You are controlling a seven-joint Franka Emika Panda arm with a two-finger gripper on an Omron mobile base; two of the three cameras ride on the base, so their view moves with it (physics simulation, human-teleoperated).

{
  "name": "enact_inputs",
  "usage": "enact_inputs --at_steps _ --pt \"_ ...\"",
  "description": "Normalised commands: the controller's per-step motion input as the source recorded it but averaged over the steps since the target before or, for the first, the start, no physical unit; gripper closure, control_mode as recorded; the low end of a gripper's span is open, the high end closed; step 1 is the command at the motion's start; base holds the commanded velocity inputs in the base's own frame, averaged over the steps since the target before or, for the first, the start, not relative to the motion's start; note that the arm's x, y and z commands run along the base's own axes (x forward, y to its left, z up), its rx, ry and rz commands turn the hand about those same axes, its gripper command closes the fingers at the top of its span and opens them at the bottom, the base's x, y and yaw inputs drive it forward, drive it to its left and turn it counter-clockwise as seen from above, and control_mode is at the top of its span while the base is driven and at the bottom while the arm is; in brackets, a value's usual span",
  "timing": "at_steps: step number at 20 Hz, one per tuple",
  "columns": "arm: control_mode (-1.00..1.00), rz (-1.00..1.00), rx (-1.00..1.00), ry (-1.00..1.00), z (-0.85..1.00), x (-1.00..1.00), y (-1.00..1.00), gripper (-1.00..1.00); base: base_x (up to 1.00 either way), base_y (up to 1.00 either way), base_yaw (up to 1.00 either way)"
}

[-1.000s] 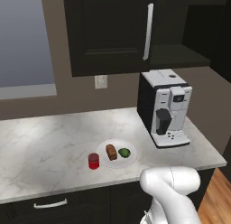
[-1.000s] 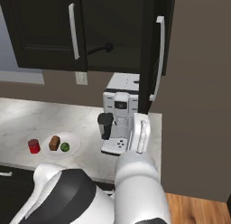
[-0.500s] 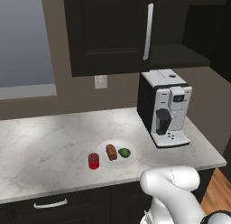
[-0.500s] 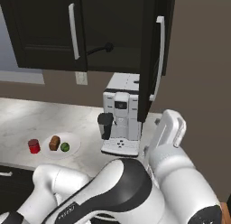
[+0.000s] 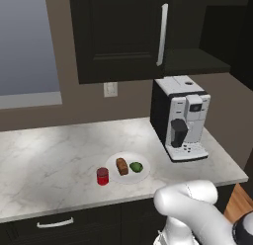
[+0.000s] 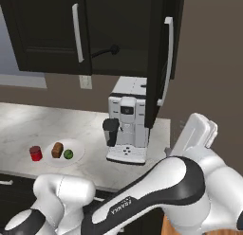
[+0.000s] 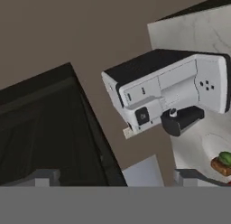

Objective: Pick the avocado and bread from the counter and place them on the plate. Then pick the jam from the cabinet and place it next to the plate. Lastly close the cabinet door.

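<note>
The bread [image 5: 121,166] and avocado [image 5: 136,166] are lying on the plate [image 5: 140,177], the jam [image 5: 102,176] standing just beside it at nine o'clock. The cabinet door [image 6: 156,63] is standing open above the coffee machine [image 5: 182,117]. The gripper [image 7: 115,175] is holding its fingers spread wide, grasping nothing.

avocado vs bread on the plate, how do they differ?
Colour: the avocado is dark green, the bread reddish brown.
Shape: the avocado is a rounded oval, the bread a blockier oblong.
Place: in the left base view the bread lies nearer the jam, the avocado on the coffee machine side.
Shared: both rest side by side on the white plate and are about the same small size.
</note>
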Motion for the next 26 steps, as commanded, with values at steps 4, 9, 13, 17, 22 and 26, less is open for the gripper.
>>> enact_inputs --at_steps 4,9,13,17,22,26 --pt "-1.0 0.13 0.05 -0.03 -0.17 0.46 -0.24 -1.0 0.0 0.0 0.0" --pt "-1.0 0.13 0.06 -0.05 -0.07 0.47 -0.2 -1.0 0.0 0.0 0.0" --pt "-1.0 0.09 0.05 -0.03 0.0 0.55 -0.03 -1.0 0.0 0.0 0.0" --pt "-1.0 0.06 0.03 0.0 0.0 0.56 0.0 -1.0 0.0 0.0 0.0" --pt "-1.0 0.06 0.03 0.0 0.0 0.51 0.0 -1.0 0.0 0.0 0.0" --pt "-1.0 0.06 0.03 0.0 0.0 0.47 0.0 -1.0 0.0 0.0 0.0"
